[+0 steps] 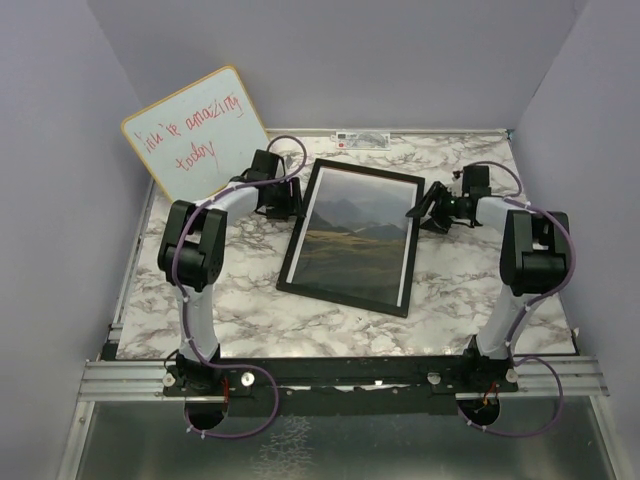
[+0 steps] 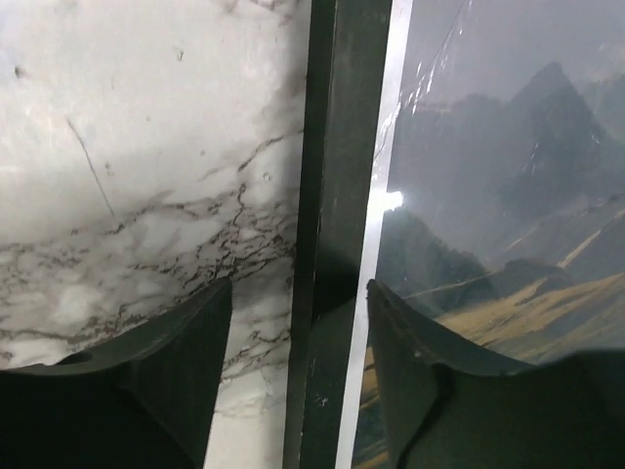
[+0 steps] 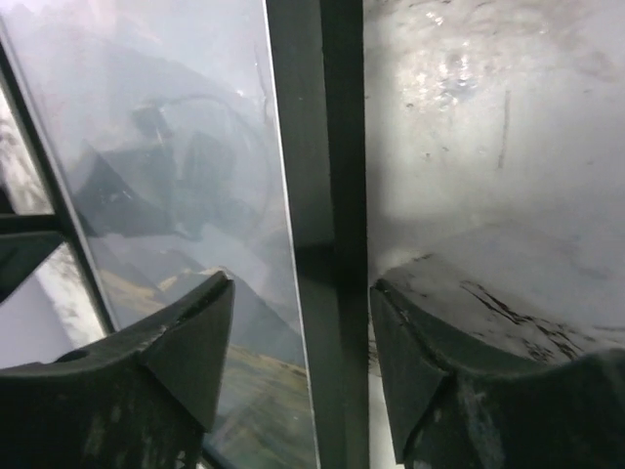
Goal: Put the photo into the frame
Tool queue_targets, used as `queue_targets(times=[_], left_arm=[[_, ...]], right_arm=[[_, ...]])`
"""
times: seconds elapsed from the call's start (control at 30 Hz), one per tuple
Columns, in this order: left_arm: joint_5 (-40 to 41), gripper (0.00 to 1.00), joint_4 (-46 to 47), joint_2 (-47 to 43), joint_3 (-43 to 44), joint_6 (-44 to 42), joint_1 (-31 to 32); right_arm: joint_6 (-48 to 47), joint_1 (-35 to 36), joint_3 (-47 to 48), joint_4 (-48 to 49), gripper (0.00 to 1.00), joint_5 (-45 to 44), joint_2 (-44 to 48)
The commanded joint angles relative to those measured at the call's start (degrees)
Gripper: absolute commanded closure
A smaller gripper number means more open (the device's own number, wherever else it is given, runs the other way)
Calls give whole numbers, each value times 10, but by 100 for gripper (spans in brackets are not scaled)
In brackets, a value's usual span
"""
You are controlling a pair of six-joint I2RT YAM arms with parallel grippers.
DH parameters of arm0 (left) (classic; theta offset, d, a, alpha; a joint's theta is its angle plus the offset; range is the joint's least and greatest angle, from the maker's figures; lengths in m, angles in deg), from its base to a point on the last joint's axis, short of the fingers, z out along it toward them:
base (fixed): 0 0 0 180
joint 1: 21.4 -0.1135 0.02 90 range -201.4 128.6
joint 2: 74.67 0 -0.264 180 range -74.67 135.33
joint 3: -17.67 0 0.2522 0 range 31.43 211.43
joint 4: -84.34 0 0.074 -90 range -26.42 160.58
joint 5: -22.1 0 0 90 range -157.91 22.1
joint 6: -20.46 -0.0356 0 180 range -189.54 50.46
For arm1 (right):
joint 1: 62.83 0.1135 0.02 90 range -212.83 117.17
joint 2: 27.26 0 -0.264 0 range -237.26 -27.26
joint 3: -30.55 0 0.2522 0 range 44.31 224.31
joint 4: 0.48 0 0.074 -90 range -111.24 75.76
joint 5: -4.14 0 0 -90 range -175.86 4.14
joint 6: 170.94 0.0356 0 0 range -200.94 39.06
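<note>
- Twice straddling the frame (image 1: 340, 300): once with the left gripper (image 1: 287, 203) across the left long rail, once with the right gripper (image 1: 424, 206) across the right long rail, both toward the far end.
- Holding the left gripper spread, with one finger over the counter (image 1: 230, 300) and the other over the photo (image 1: 352, 235), the rail running through the gap and a strip of bare marble showing beside it.
- Holding the right gripper spread too, the outer finger just beside the rail and the inner finger over the glossy print.
- Pinching nothing with either one.
- Resting the frame flat on the marbled counter, black face up, turned a little askew.
- Showing the photo inside the rails, picture side up, with a narrow white margin along the left rail.
- Leaning a whiteboard (image 1: 195, 130) with red handwriting, tilted, at the far left corner, well apart from the frame.
</note>
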Motion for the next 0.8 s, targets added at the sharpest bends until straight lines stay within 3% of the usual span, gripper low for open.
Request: queue_targets(times=[0.0, 0.17, 0.5, 0.6, 0.77], left_arm=[[-10, 45, -17, -36, -64, 12, -2], [-26, 59, -3, -69, -123, 26, -2], [17, 63, 7, -158, -220, 44, -2], [68, 59, -5, -176, -220, 51, -2], [166, 53, -58, -198, -182, 44, -6]], right_arm=[[38, 3, -9, 42, 42, 84, -36], [54, 12, 0, 78, 52, 115, -54], [90, 21, 74, 82, 56, 119, -102], [78, 21, 110, 28, 55, 77, -98], [48, 20, 161, -104, 46, -66, -46]])
